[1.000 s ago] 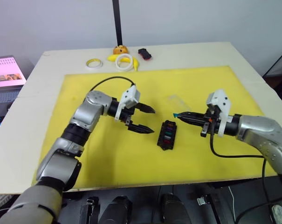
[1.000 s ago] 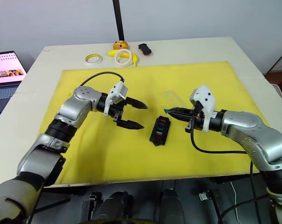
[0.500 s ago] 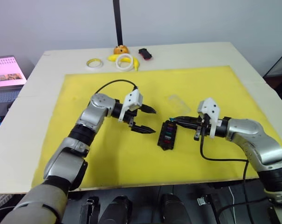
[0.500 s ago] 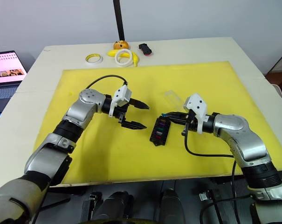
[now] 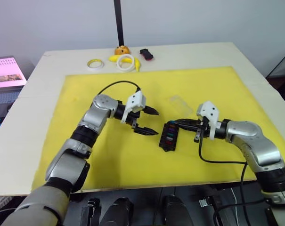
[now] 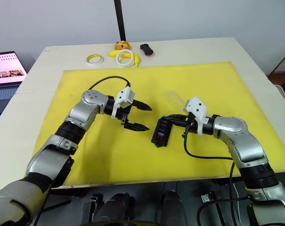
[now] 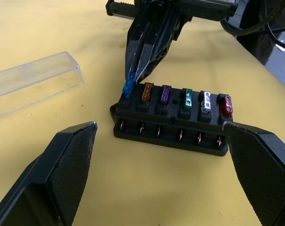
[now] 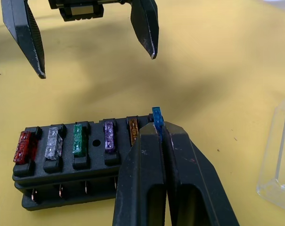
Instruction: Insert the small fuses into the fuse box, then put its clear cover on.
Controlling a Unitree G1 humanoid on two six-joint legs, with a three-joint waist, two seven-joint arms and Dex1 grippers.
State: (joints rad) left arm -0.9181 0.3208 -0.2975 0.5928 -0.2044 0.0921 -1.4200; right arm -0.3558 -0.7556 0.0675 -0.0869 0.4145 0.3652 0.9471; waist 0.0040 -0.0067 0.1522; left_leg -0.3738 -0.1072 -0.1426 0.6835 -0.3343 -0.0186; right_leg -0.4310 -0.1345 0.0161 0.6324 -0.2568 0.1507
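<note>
A black fuse box (image 7: 173, 120) lies on a yellow mat (image 5: 109, 155) near the middle of a pale desk (image 5: 38, 80). Five small fuses stand in its one row of slots: orange (image 7: 147, 91), purple (image 7: 166, 93), green (image 7: 186, 98), grey (image 7: 206, 100) and red (image 7: 224, 104).

The right end effector (image 8: 157, 127) is clenched on a sixth fuse, a blue one (image 7: 128, 86), held at the end slot beside the orange fuse. Its fingers hide part of that fuse, so whether it is seated cannot be told.

The left end effector (image 5: 148, 121) hangs just beside the box on the robot's left, released, its two fingers spread wide and holding nothing.

The clear cover (image 7: 34, 84) lies on the mat just beyond the box, apart from it, partly cut off in the right wrist view.

At the desk's far edge sit two tape rings (image 5: 126, 61), a small orange object (image 5: 121, 49) and a black-and-red object (image 5: 146, 54). A laptop screen (image 6: 8, 65) shows at the far left.
</note>
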